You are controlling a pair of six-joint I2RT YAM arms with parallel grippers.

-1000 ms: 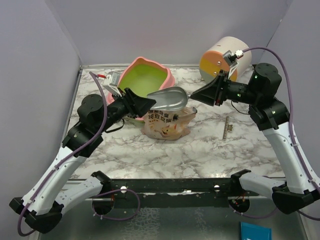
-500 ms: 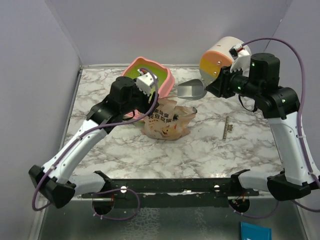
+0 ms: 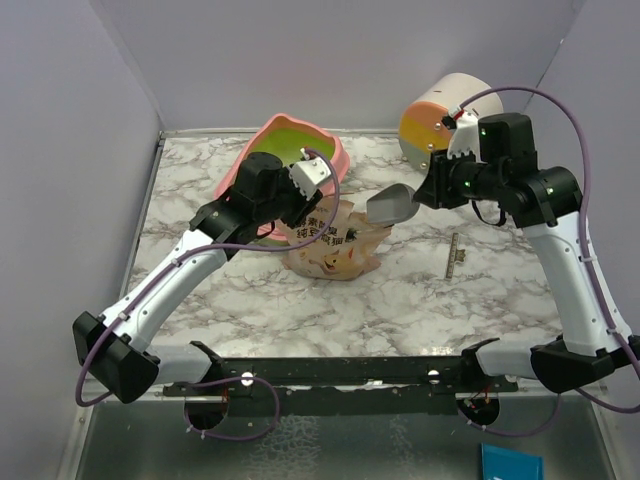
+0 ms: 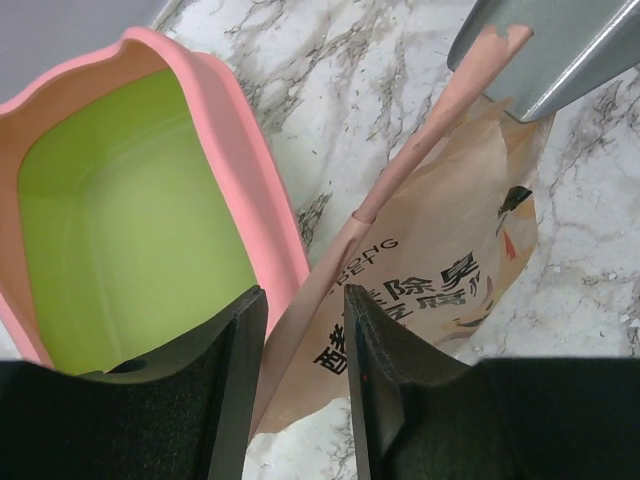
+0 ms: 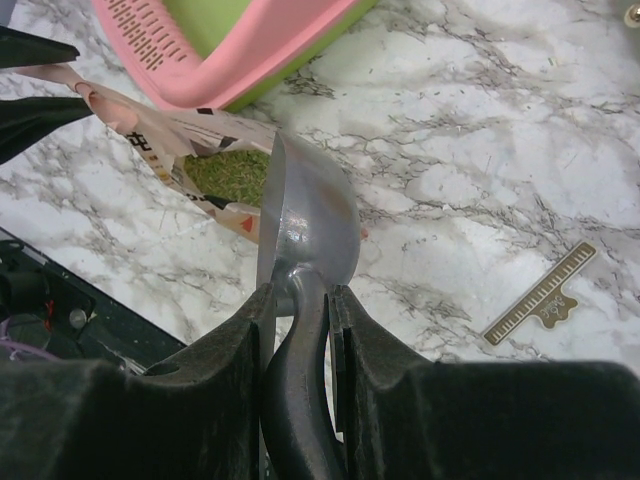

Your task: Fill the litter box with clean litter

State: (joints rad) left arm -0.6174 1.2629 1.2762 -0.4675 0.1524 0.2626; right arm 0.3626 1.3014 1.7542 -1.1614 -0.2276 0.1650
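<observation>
The pink litter box (image 3: 330,150) with its lime-green inside (image 4: 120,210) stands at the back left; no granules show in it. The beige pouch (image 3: 335,248) lies in front of it. Clean litter (image 5: 232,175) shows as green granules in the pouch's open mouth. My left gripper (image 3: 303,213) points down at the pouch's left edge (image 4: 400,280). Its jaws stand a little apart, and the edge runs between them (image 4: 300,340). My right gripper (image 5: 300,300) is shut on the handle of the grey metal scoop (image 5: 310,220). The scoop (image 3: 392,205) tilts just right of the pouch's mouth.
The round cream-orange-yellow container (image 3: 440,115) stands at the back right, behind my right wrist. A small brass ruler (image 3: 458,255) lies on the marble table (image 3: 400,300) to the right of the pouch. Grey walls close in the left, back and right.
My left arm has come down and turned, and its gripper now points down at the pouch's left edge. My right arm drew the scoop back to the right and tilted it down beside the pouch.
</observation>
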